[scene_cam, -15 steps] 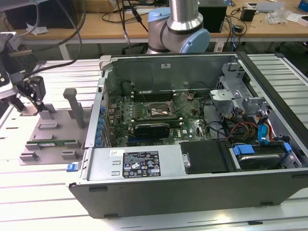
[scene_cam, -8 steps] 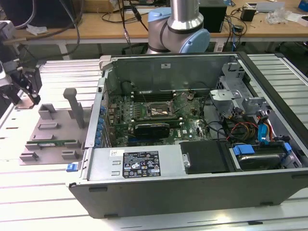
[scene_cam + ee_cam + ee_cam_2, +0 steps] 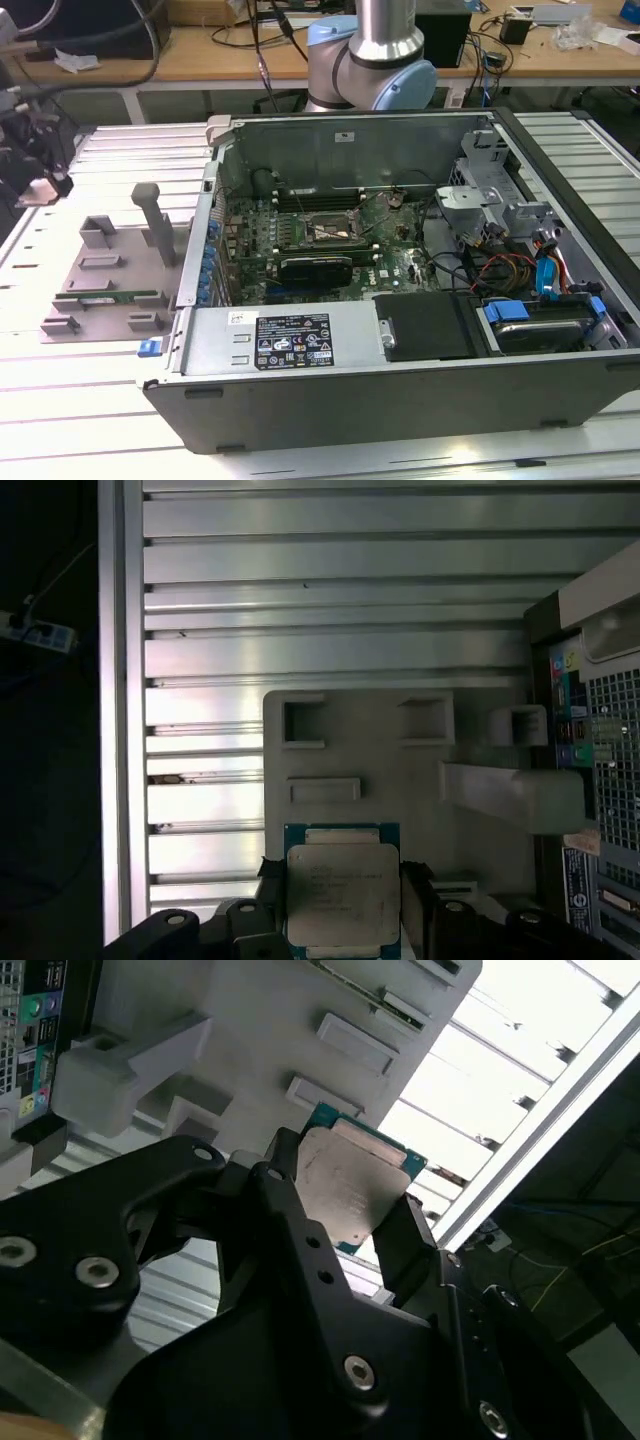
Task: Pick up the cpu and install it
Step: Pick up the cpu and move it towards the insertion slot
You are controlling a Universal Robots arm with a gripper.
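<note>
Cpu point(image 3: 343, 900) sits clamped between the gripper's point(image 3: 343, 890) two black fingers point(image 3: 400, 1245), metal top showing, above the slatted aluminium table point(image 3: 300, 580), beside the open computer case point(image 3: 400, 400) and over the grey parts tray point(image 3: 400, 800) carrying a green memory stick point(image 3: 105, 296).

Cpu point(image 3: 343, 895) has a silver-grey top with a teal rim, the fingers point(image 3: 405, 1250) are black, tabletop point(image 3: 300, 600) is striped silver slats.
</note>
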